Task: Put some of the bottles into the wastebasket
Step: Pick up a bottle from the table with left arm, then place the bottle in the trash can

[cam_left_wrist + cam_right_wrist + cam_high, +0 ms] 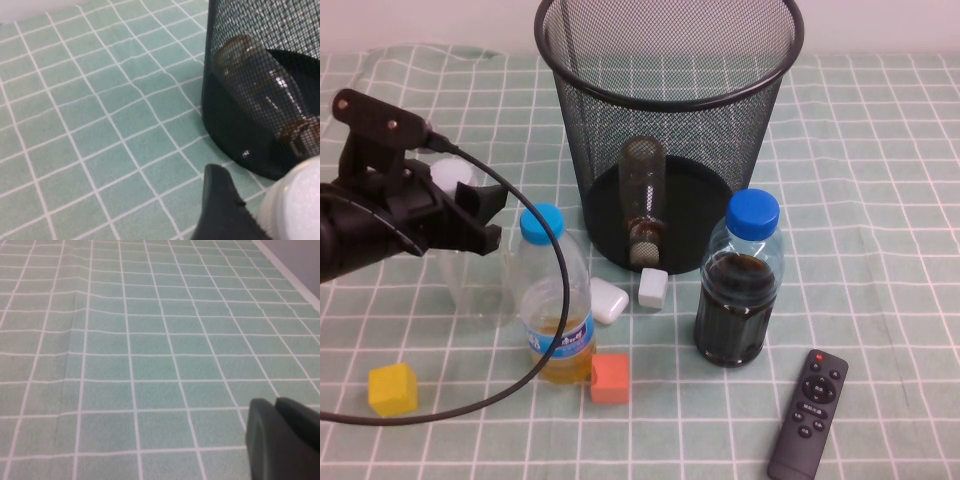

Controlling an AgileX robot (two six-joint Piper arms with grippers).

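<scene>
While the left gripper point(460, 205) hangs over the left side of the green checked tablecloth point(880, 200), its black fingers point(220, 210) stand on either side of the white cap of a tall clear bottle point(470, 270) — whether they actually pinch it or stand just loose of it cannot be told. The black mesh wastebasket point(670, 130) stands toward the far edge at the middle, and the squat amber bottle point(643, 200) already lies inside it, beige cap down against the wall. In front of the bin stand a blue-capped bottle of yellow liquid point(555, 300) and a blue-capped bottle of dark liquid point(740, 285), with two white blocks between them. A yellow cube point(393, 388), an orange cube point(610, 378) and a black remote point(808, 412) lie along the near edge. The right gripper point(280, 440) — clenched on nothing — shows only in its own wrist view, low over bare cloth.
</scene>
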